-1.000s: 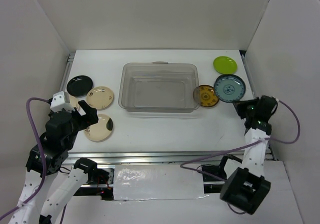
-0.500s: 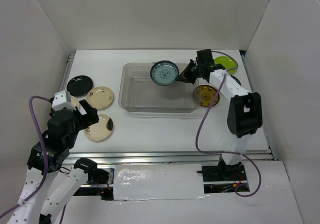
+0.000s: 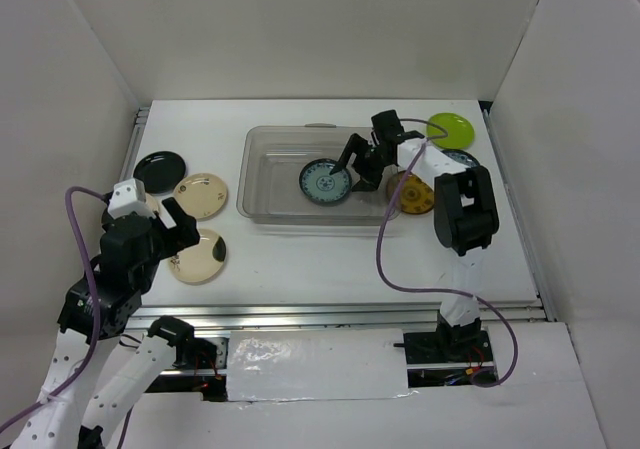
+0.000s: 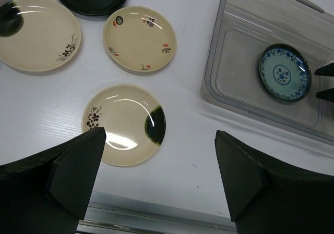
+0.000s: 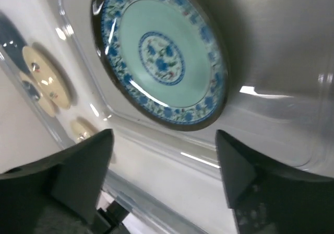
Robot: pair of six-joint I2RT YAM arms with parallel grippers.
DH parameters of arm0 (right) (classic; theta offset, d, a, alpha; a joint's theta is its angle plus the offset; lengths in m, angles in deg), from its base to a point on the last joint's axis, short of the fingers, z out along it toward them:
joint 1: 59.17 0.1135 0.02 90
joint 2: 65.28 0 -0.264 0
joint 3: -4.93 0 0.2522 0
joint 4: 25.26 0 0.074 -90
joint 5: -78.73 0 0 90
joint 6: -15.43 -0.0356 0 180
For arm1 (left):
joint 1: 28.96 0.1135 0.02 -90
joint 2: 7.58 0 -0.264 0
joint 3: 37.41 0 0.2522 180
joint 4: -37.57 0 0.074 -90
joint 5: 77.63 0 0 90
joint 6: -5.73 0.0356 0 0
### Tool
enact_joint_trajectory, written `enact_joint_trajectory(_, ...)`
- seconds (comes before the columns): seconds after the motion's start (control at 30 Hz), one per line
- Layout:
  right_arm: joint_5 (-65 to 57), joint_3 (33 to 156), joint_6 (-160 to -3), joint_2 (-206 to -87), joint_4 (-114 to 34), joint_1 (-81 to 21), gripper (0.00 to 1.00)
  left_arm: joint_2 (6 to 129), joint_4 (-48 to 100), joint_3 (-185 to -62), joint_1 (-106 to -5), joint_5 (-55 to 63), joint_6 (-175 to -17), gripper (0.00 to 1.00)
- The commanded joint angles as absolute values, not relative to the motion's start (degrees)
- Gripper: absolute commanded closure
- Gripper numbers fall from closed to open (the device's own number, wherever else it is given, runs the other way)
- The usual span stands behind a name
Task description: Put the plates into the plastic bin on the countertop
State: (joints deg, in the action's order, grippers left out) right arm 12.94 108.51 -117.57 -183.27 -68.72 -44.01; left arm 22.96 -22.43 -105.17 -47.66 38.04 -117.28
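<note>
The teal-patterned round plate [image 3: 326,182] lies flat in the clear plastic bin [image 3: 290,214], free of the right hand [image 3: 352,164], fingers apart beside it. The left hand [image 4: 159,166], also spread, hangs over a cream black-patched plate [image 4: 125,124], seemingly readied.

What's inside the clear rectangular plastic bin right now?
One round teal-patterned plate lies in the clear plastic bin, right gripper open beside it. The arm hides its right end.
</note>
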Motion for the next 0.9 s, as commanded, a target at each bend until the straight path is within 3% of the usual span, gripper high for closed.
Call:
enact_joint_trajectory(0.0, 13.5, 110.5, -114.7, -178.1, -69.8, -43.6, 0.12, 23.6, -20.8, -105.5, -47.9, 38.2, -116.4, 0.01)
enact_joint_trajectory(0.03, 11.6, 110.1, -114.6, -176.1, -70.1, -43.8, 0.00, 23.8, -20.7, -105.5, -47.9, 38.2, -116.5, 0.01)
enact_joint_trajectory(0.1, 7.6, 108.7, -114.6, -168.4, -71.1, -44.8, 0.00, 23.8, -20.7, -105.5, -47.9, 38.2, -116.4, 0.01)
enact_joint_trajectory(0.23, -2.0, 92.9, -118.1, -148.3, -67.4, -53.9, 0.00, 23.5, -20.8, -105.5, -47.9, 38.4, -116.5, 0.01)
enact_joint_trajectory(0.37, 0.2, 77.4, -118.0, -139.6, -62.0, -66.7, 0.00, 23.6, -20.5, -105.5, -47.9, 38.0, -116.3, 0.01)
enact_joint_trajectory(0.53, 6.7, 71.1, -114.7, -144.5, -56.7, -76.5, 0.00, 24.4, -20.1, -105.5, -48.0, 36.9, -115.6, 0.01)
enact_joint_trajectory(0.87, 11.0, 70.9, -115.8, -160.3, -49.6, -79.6, 0.06, 22.8, -19.6, -105.1, -47.9, 35.8, -115.1, 0.01)
